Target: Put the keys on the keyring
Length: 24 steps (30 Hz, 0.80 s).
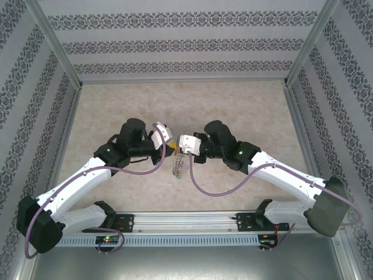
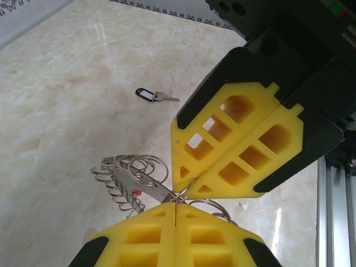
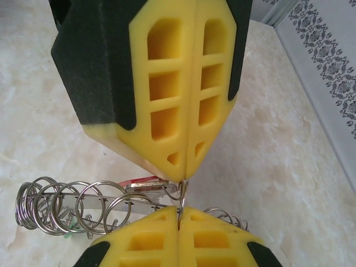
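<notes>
Grey keyring (image 3: 83, 201) being held over the desk (image 2: 67, 83).
Left pincer (image 3: 182, 177) and right pincer (image 3: 179, 216) are both clamping one wire loop, tip to tip.

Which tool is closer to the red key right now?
Left, narrowly. The left tool and right tool both pinch one loop of the keyring; the red key sits beside the left tool's tip, with the keyring's bar between it and the right tool.
</notes>
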Each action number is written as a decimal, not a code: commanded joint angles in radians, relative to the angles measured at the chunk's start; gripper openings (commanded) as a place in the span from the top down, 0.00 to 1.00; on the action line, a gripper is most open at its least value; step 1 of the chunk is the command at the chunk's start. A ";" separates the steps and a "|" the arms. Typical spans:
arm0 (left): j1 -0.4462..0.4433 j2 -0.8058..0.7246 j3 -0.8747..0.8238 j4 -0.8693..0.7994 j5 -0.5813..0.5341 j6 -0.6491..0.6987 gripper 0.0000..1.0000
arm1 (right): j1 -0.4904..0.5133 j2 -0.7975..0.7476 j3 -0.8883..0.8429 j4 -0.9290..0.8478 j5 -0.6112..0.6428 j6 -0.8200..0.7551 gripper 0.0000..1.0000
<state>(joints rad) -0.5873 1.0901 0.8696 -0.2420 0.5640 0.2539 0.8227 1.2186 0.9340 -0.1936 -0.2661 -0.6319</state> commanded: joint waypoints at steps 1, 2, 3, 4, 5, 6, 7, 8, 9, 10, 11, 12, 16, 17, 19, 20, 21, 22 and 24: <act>-0.008 -0.027 0.005 0.055 -0.044 -0.017 1.00 | 0.021 -0.006 0.017 0.030 -0.021 -0.008 1.00; -0.008 -0.029 0.006 0.041 -0.065 -0.010 1.00 | 0.021 -0.012 0.014 0.037 -0.007 -0.003 1.00; -0.008 -0.031 0.010 0.026 -0.089 -0.006 1.00 | 0.020 -0.019 0.013 0.040 -0.010 -0.004 1.00; -0.008 -0.032 0.012 0.010 -0.121 -0.004 1.00 | 0.020 -0.032 0.003 0.053 -0.014 -0.005 1.00; -0.008 -0.034 0.010 0.002 -0.145 -0.003 1.00 | 0.020 -0.044 -0.010 0.077 -0.018 -0.002 1.00; -0.008 -0.036 0.009 0.000 -0.149 -0.001 1.00 | 0.018 -0.051 -0.018 0.083 -0.027 -0.002 1.00; -0.009 -0.039 0.008 0.003 -0.144 -0.003 1.00 | 0.016 -0.054 -0.019 0.081 -0.031 -0.008 1.00; -0.008 -0.038 0.006 0.007 -0.136 -0.009 1.00 | 0.017 -0.052 -0.017 0.072 -0.033 -0.008 1.00; -0.008 -0.038 0.005 0.011 -0.130 -0.017 1.00 | 0.016 -0.051 -0.015 0.060 -0.038 -0.011 1.00; -0.009 -0.035 0.005 0.014 -0.125 -0.024 1.00 | 0.016 -0.050 -0.015 0.053 -0.043 -0.015 1.00; -0.008 -0.033 0.006 0.019 -0.124 -0.029 1.00 | 0.016 -0.051 -0.017 0.052 -0.044 -0.017 1.00; -0.008 -0.033 0.005 0.021 -0.126 -0.034 1.00 | 0.016 -0.053 -0.019 0.055 -0.046 -0.017 1.00; -0.006 -0.028 0.008 0.014 -0.161 -0.051 1.00 | 0.007 -0.066 -0.029 0.071 -0.061 -0.001 1.00; -0.006 -0.027 0.008 0.016 -0.150 -0.053 1.00 | -0.001 -0.064 -0.021 0.062 -0.073 0.020 1.00; -0.004 -0.027 0.007 0.024 -0.120 -0.064 1.00 | -0.006 -0.065 -0.020 0.069 -0.091 0.040 1.00; 0.000 -0.022 0.009 0.024 -0.096 -0.068 1.00 | -0.010 -0.068 -0.030 0.084 -0.096 0.047 1.00; 0.005 -0.019 0.013 0.018 -0.073 -0.067 1.00 | -0.014 -0.072 -0.037 0.102 -0.102 0.059 1.00; 0.012 -0.013 0.020 0.007 -0.046 -0.068 1.00 | -0.026 -0.078 -0.046 0.122 -0.121 0.073 1.00; 0.031 0.001 0.037 -0.015 0.029 -0.073 1.00 | -0.046 -0.088 -0.066 0.157 -0.160 0.092 1.00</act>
<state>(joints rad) -0.5865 1.0729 0.8711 -0.2466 0.5323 0.2039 0.7952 1.1732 0.8894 -0.1200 -0.3244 -0.5888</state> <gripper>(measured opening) 0.065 0.052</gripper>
